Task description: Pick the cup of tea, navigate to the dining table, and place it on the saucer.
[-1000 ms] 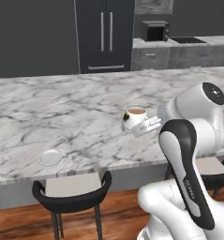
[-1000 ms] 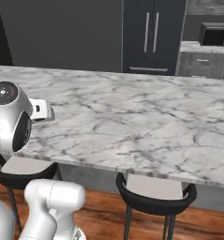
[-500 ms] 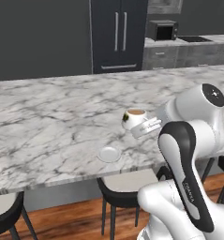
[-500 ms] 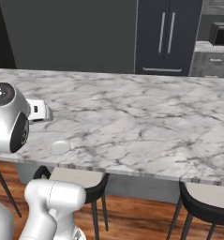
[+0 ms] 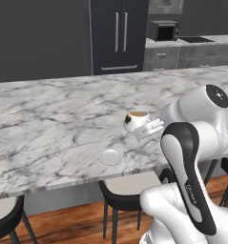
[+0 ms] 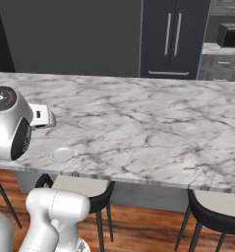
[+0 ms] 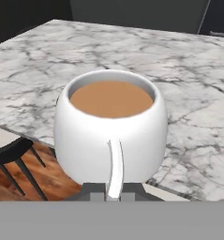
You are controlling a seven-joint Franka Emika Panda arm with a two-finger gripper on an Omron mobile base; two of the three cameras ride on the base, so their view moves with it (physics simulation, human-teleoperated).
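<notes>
above the dining table (image 5: 48,119) we carry the cup of tea (image 5: 136,120) level so nothing spills, our gripper (image 5: 146,128) pinching its thin handle. it hangs just past the saucer (image 5: 111,156) near the table's edge. our fingertips sit cut off below the cup, hard to make out.

From my hand view the small white rounded teacup of brown tea (image 7: 110,131) sits behind the dark fingertips; in the right base view the arm's round white joint (image 6: 11,123) probably hides the cup
</notes>
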